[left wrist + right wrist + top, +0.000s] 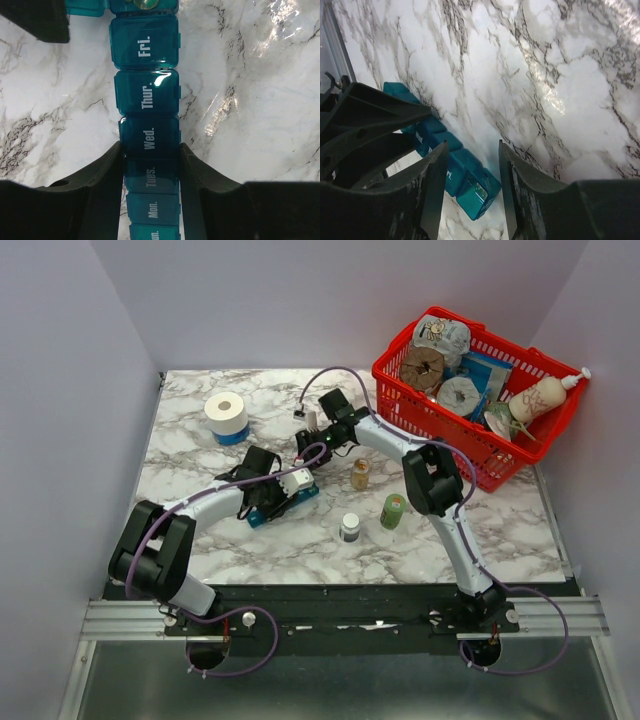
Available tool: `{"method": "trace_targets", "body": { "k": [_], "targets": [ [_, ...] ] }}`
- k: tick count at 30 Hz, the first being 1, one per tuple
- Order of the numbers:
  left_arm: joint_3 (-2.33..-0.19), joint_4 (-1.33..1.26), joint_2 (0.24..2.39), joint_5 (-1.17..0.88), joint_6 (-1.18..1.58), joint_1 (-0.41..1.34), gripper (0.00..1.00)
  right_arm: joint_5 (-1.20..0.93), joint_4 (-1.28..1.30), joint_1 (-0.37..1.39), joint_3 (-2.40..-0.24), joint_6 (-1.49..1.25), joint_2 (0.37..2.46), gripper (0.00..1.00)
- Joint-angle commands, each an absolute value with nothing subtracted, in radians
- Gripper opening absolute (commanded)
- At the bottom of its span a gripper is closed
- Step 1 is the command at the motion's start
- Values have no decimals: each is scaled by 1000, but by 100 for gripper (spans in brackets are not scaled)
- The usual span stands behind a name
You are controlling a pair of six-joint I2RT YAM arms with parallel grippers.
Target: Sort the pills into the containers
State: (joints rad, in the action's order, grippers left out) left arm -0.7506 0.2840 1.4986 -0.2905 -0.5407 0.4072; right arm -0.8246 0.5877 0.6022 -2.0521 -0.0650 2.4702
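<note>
The blue pill-organiser strip (287,502) lies on the marble table. My left gripper (272,492) is shut on it, with the fingers pressed on both sides at the Tues. and Wed. compartments (150,150). The end compartment past Fri. stands open with its lid (85,6) flipped aside, and a yellowish piece (145,4) shows inside. My right gripper (308,447) is open and empty, hovering over that open end of the strip (475,192). The clear bottle of pills with a tan cap (360,474) stands upright just right of the right gripper.
A green bottle (393,511) and a small bottle with a white cap (349,528) stand in front of the clear bottle. A red wire basket (470,455) full of items sits at the back right. A white tape roll (226,416) is at the back left.
</note>
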Motion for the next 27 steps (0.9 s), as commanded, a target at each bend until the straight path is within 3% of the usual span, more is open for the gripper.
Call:
{"method": "trace_targets", "body": {
  "k": [1,27],
  "targets": [
    [-742,333,1552,-268,-526,407,0,-850,604,601,-2010,-44,2401,51],
    [-755,345,1568,-268,-512,405,0,-859,586,601,-1893,-40,2330,50]
  ]
}}
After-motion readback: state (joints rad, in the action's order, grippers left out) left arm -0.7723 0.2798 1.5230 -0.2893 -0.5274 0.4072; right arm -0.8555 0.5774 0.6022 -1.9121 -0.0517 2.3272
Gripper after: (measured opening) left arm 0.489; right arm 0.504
